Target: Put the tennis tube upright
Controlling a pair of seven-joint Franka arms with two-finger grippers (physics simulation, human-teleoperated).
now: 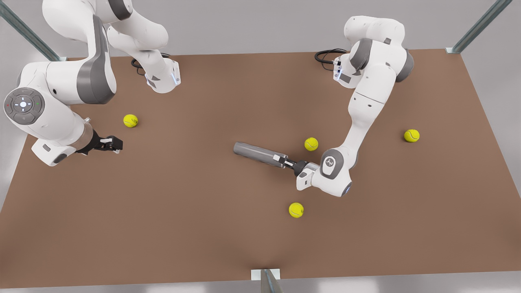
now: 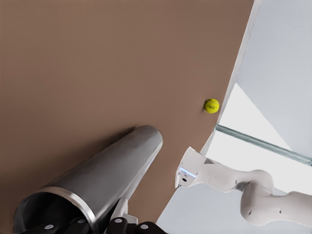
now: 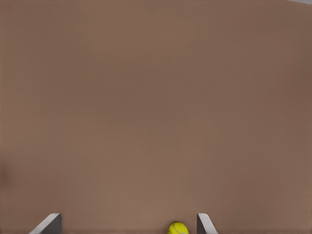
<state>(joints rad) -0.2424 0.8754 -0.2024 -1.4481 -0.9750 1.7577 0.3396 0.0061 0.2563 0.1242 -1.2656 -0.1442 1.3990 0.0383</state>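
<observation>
The tennis tube (image 1: 255, 154) lies flat mid-tabletop (image 1: 183, 228), clamped at its hollow end by the left tool (image 1: 285, 161), presumably so it can be tipped upright. The right tool (image 1: 115, 144) waits apart, fingers spread, nothing held.

Four yellow tennis balls (image 1: 130, 121) scattered on brown table (image 1: 163, 228)

White arms, grey joints, black cables
</observation>
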